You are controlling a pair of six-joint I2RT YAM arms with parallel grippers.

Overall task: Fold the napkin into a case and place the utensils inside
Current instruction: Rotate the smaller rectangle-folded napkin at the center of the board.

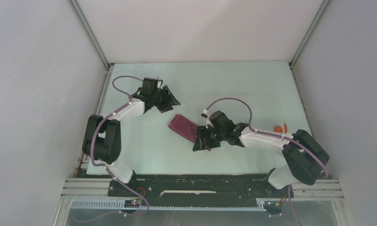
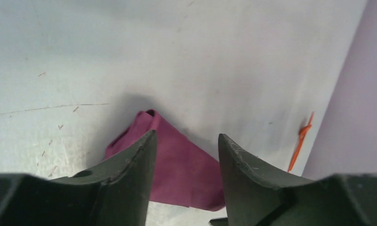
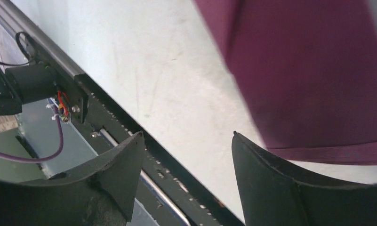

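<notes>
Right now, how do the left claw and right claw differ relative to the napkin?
The left claw stands clear beyond the napkin's far end; the right claw is over its near end. The left claw's camera shows the folded cloth lengthwise, the right claw's only one end. Both are open and empty.

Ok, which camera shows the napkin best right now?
Left wrist: the napkin fills mid-frame, folds visible, edges partly behind its fingers. Top view shows it small, right gripper over one end; right wrist crops it.

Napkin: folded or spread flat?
Folded. The napkin lies as a narrow strip, with layered edges showing at its end.
</notes>
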